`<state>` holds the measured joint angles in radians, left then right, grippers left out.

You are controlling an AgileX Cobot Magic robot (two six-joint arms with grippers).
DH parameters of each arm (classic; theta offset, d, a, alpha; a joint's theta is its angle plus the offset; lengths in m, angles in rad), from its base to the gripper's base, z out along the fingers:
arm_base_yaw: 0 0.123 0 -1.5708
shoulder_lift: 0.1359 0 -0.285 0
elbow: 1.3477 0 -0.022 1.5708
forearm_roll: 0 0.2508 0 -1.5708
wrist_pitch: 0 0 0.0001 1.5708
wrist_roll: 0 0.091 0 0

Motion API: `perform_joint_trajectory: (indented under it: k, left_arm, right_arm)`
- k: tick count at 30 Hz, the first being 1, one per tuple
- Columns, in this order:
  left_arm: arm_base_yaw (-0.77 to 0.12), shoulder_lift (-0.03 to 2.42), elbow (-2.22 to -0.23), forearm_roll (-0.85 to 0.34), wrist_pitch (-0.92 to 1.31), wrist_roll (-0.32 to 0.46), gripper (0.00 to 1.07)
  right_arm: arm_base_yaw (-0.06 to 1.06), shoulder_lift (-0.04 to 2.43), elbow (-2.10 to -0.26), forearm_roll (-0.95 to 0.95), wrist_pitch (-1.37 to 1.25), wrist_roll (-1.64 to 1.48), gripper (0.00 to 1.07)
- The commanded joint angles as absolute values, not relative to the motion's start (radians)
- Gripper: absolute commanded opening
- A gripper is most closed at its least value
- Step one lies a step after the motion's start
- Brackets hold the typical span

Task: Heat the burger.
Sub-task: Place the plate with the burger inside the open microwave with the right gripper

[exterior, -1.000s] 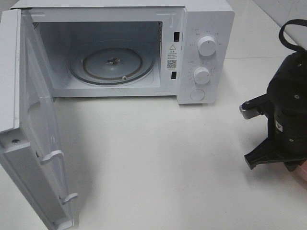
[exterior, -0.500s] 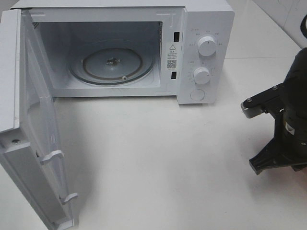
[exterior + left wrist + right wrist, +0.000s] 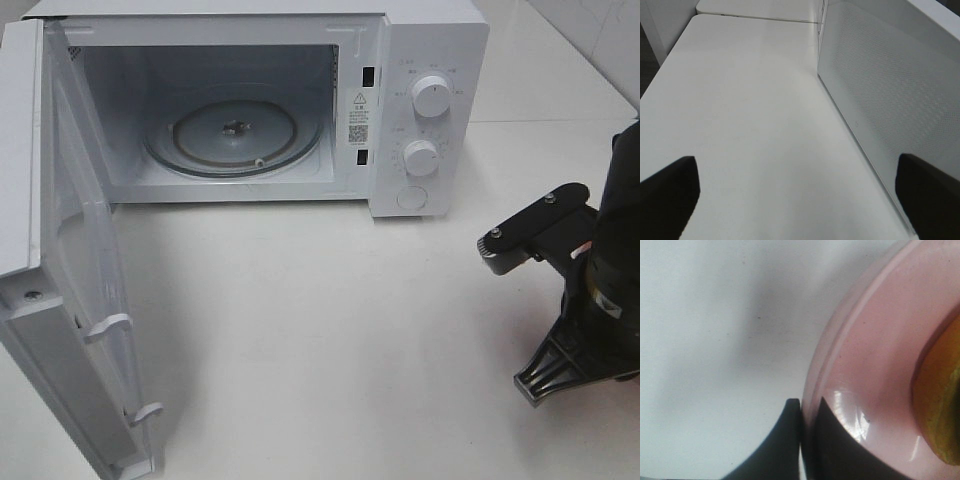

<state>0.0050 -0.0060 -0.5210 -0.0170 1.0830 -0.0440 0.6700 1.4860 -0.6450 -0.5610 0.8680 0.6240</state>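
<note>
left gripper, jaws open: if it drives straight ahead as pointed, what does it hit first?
Likely the white table; the left gripper tilts down toward it. The open microwave door runs close alongside one jaw and might graze; depth unclear.

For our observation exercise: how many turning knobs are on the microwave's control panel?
2. The upper knob sits near the panel's top; the lower knob is just below it. Under both is a flat round button, not a knob. The panel is fully visible.

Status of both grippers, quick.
Left gripper: open, holding nothing.
Right gripper: shut on the rim of the pink plate, with the burger on it.
</note>
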Motion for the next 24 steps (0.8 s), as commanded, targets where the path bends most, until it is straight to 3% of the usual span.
perform_joint_trajectory:
  k: [1,24]
  left_arm:
    - [0.001,-0.021,-0.519,-0.023,1.07,-0.048,1.02]
    - [0.001,-0.021,-0.519,-0.023,1.07,-0.048,1.02]
  right_arm:
    - [0.732,1.473,-0.642,-0.604,0.919,0.621,0.0]
    - [1.063,1.473,-0.642,-0.606,0.939,0.535,0.0]
